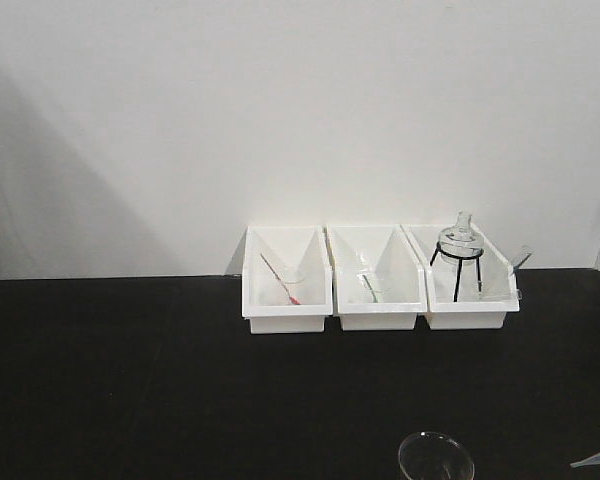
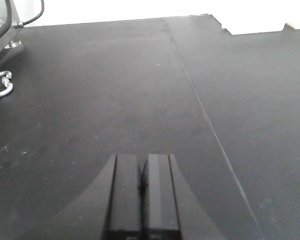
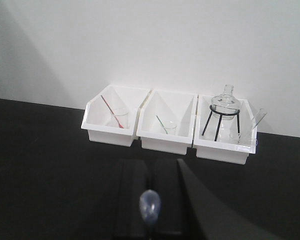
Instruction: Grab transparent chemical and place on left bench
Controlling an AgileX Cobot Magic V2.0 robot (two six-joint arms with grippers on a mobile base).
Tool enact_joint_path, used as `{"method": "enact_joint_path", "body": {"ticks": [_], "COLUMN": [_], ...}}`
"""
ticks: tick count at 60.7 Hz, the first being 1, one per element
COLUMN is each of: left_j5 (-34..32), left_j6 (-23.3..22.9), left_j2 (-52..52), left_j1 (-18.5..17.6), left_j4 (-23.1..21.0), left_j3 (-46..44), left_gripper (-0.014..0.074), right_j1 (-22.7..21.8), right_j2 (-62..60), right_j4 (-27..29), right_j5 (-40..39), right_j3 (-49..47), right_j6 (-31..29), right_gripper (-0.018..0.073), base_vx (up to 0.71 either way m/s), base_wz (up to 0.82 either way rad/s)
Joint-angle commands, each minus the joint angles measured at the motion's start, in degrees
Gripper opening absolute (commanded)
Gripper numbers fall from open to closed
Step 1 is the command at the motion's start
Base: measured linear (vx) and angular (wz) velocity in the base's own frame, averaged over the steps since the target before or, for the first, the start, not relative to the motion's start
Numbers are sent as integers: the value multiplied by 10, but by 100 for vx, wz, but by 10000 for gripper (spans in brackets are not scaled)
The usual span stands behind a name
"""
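The transparent chemical is a clear glass beaker; only its round rim (image 1: 435,458) shows, at the bottom edge of the front view, on the right part of a wide black benchtop. Neither gripper shows in the front view. My right gripper (image 3: 151,163) points at the three bins, its black fingers shut on a small clear bulb-shaped thing (image 3: 149,207). A translucent pointed tip (image 1: 595,458) shows at the front view's bottom right corner. My left gripper (image 2: 142,161) is shut and empty over bare black benchtop (image 2: 115,90).
Three white bins stand against the white wall: the left bin (image 1: 286,318) holds a small beaker with a red stick, the middle bin (image 1: 377,318) one with a green stick, the right bin (image 1: 467,318) a round flask on a black tripod (image 1: 458,252). A carabiner (image 2: 1,84) lies far left.
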Motion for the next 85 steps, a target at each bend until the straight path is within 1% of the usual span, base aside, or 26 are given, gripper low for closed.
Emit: {"method": "enact_joint_path", "body": {"ticks": [1, 11, 18, 25, 34, 41, 45, 53, 66, 73, 79, 85], "left_j5": [-45, -45, -45, -45, -45, -45, -45, -45, -45, -45, -45, -45], "left_j6": [-4, -4, -4, -4, -4, -4, -4, -4, -4, -4, -4, -4], "left_j2": [-11, -11, -11, -11, -11, -11, -11, -11, -11, -11, -11, -11], "left_j1": [-1, -1, -1, -1, -1, -1, -1, -1, -1, -1, -1, -1], "left_j4": [0, 0, 0, 0, 0, 0, 0, 0, 0, 0, 0, 0], "left_j3": [9, 9, 9, 9, 9, 9, 9, 9, 9, 9, 9, 9], "left_gripper": [-3, -3, -3, -3, -3, -3, -3, -3, -3, -3, -3, -3], "right_j1": [0, 0, 0, 0, 0, 0, 0, 0, 0, 0, 0, 0], "right_j2": [3, 12, 48, 120, 251, 338, 382, 442, 479, 501, 520, 535], "right_j4": [-4, -2, -1, -2, -3, -3, -3, -3, -2, 6, 33, 64], "right_j5": [-46, -55, -96, -198, -324, -400, -427, -449, -455, -455, -451, -451], "right_j3": [-18, -18, -18, -18, -19, -19, -19, -19, -19, -19, -19, -19], "right_j6": [-2, -1, 0, 0, 0, 0, 0, -5, -14, -50, -84, -110], "right_gripper": [-4, -4, -4, -4, -4, -4, -4, -4, -4, -2, 4, 41], "base_vx": [0, 0, 0, 0, 0, 0, 0, 0, 0, 0, 0, 0], "base_wz": [0, 0, 0, 0, 0, 0, 0, 0, 0, 0, 0, 0]}}
